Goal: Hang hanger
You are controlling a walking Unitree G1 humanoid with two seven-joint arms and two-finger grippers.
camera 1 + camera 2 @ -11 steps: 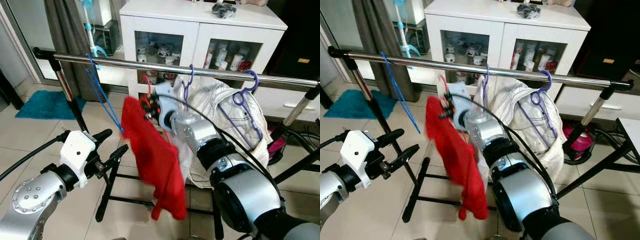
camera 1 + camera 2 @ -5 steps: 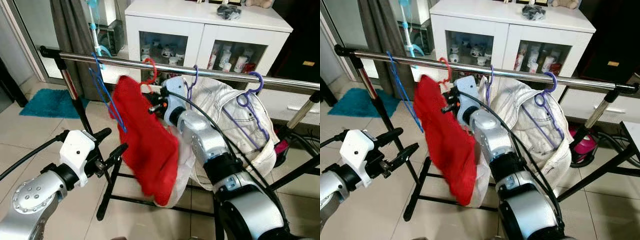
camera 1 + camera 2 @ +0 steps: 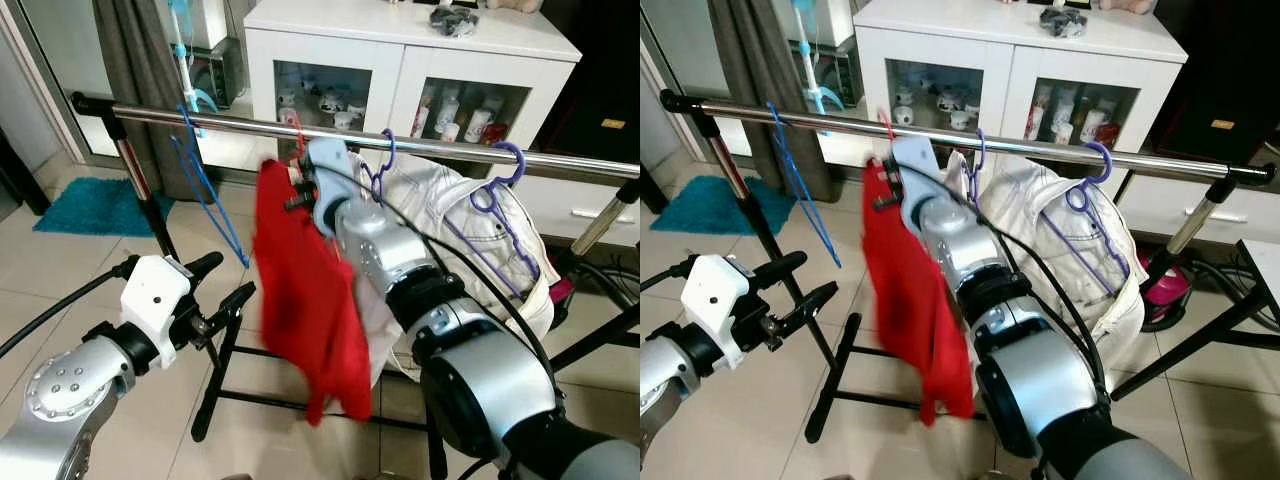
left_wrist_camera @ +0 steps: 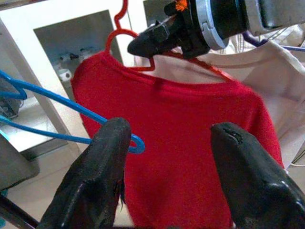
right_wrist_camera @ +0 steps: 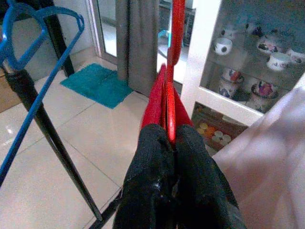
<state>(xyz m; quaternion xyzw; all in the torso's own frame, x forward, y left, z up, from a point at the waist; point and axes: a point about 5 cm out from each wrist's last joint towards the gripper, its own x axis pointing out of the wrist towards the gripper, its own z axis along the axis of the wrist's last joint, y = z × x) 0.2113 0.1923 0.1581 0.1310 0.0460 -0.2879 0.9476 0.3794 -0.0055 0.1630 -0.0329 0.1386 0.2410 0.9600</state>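
A red hanger (image 3: 294, 128) carries a red shirt (image 3: 310, 300), which hangs down in front of the rack. My right gripper (image 3: 297, 193) is shut on the hanger's neck just below the hook, and its fingers (image 5: 157, 157) pinch the red wire. The hook (image 4: 119, 26) is level with the chrome rail (image 3: 240, 124), between a blue hanger and a purple one. Whether the hook sits over the rail I cannot tell. My left gripper (image 3: 228, 282) is open, low and to the left of the shirt, holding nothing.
A blue hanger (image 3: 205, 190) hangs on the rail to the left. To the right, a white garment (image 3: 470, 230) hangs on purple hangers (image 3: 492, 195). A white glass-door cabinet (image 3: 400, 50) stands behind the rack. A teal mat (image 3: 95, 205) lies on the tiled floor.
My right gripper lifted the red hanger from below the rail up to rail height. The shirt swung out to the left and now hangs straighter down. My left arm has barely moved.
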